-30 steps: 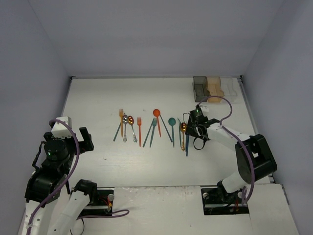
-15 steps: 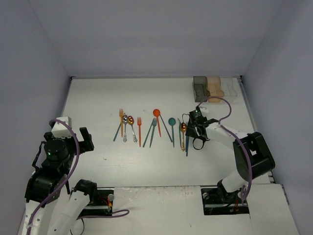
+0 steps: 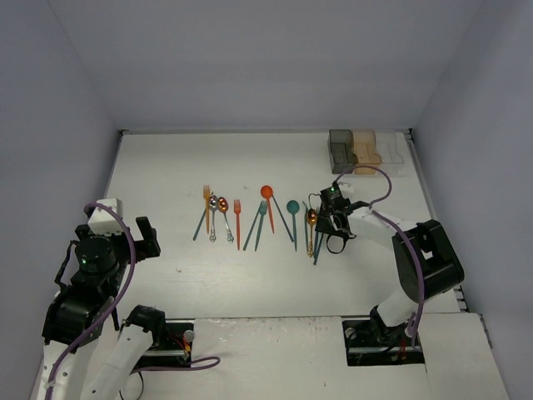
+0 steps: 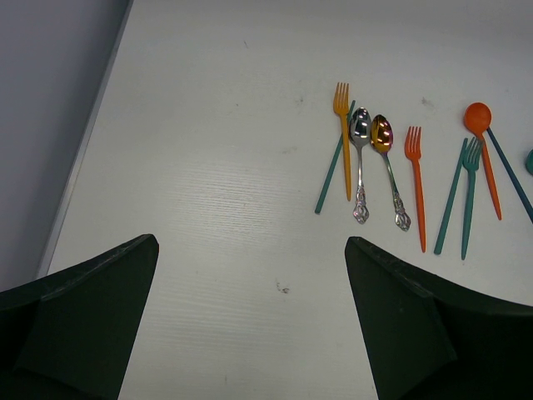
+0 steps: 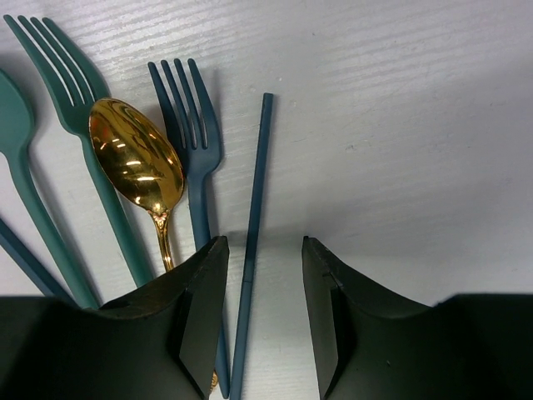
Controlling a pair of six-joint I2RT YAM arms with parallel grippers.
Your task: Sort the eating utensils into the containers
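The eating utensils lie in a row across mid-table (image 3: pixel 250 218). My right gripper (image 3: pixel 330 223) is low over the row's right end. Its jaws (image 5: pixel 263 250) are open and straddle a blue-grey chopstick (image 5: pixel 256 183), which lies closer to the left finger (image 5: pixel 204 308). Left of the chopstick lie a blue-grey fork (image 5: pixel 187 117), a gold spoon (image 5: pixel 137 158) and a teal fork (image 5: pixel 75 92). My left gripper (image 4: pixel 250 242) is open over bare table to the left of the row. The containers, dark grey (image 3: pixel 341 148), orange-tan (image 3: pixel 365 148) and clear (image 3: pixel 390 148), adjoin at the back right.
Lilac walls close the table on the left, back and right. The right arm's purple cable (image 3: pixel 379 179) loops above its wrist, towards the bins. A teal chopstick (image 4: pixel 329 179) and an orange spoon (image 4: pixel 479 121) lie further along the row.
My right gripper has lowered slightly over the blue-grey chopstick, and the chopstick's near end has swung a little left. The left arm has not moved.
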